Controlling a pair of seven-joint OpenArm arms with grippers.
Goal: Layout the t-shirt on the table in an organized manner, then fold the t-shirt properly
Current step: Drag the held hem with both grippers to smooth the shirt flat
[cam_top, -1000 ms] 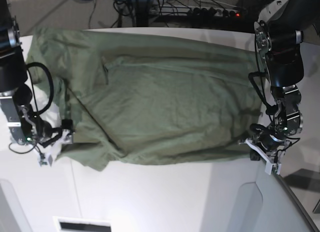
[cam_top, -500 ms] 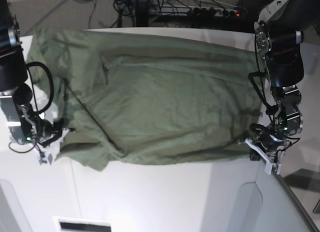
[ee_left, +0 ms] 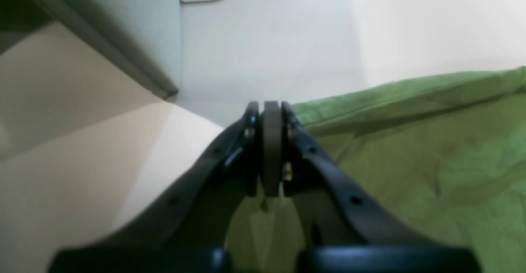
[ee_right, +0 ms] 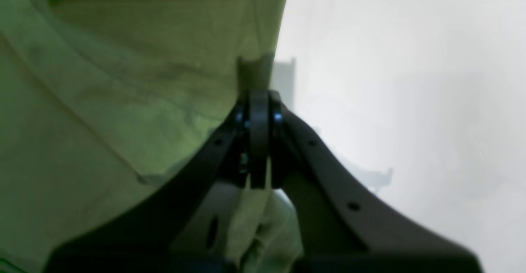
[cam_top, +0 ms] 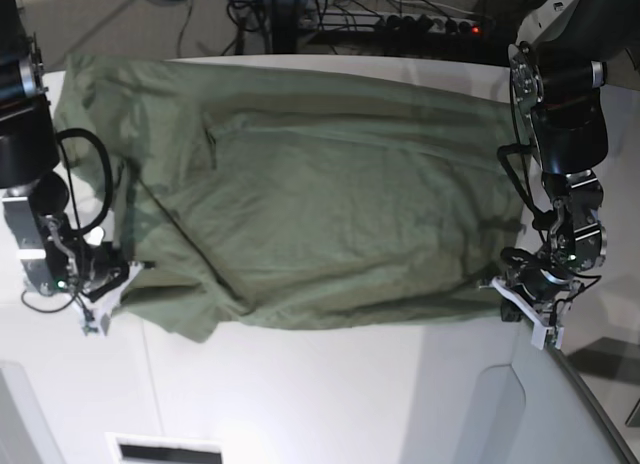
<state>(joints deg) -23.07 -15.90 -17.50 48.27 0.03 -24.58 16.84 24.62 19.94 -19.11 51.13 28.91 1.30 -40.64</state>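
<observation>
Black jaws on your right gripper [ee_right: 259, 100] are pressing together on the shirt [cam_top: 300, 204], pinching a fold of green cloth at the frame centre of the right wrist view; the cloth is filling the left half of that view and the white table [ee_right: 411, 100] the right half. In the base view this gripper [cam_top: 125, 274] is sitting at the lower left, at the shirt's lower left edge.

Your left gripper [ee_left: 269, 112] is also pressing shut, with a thin layer of cloth showing between the jaws in the left wrist view. Green cloth is spreading out to the right and lower right of that frame, the table to the upper middle, and a grey panel [ee_left: 123, 30] is slanting across the upper left. In the base view this gripper [cam_top: 510, 284] is sitting at the lower right, at the shirt's lower right corner.

You are looking at the shirt lying spread across the upper middle of the table, wrinkled, its far edge close to the table's far edge and its near edge running between both grippers. Bare table is filling the lower part of the base frame.
</observation>
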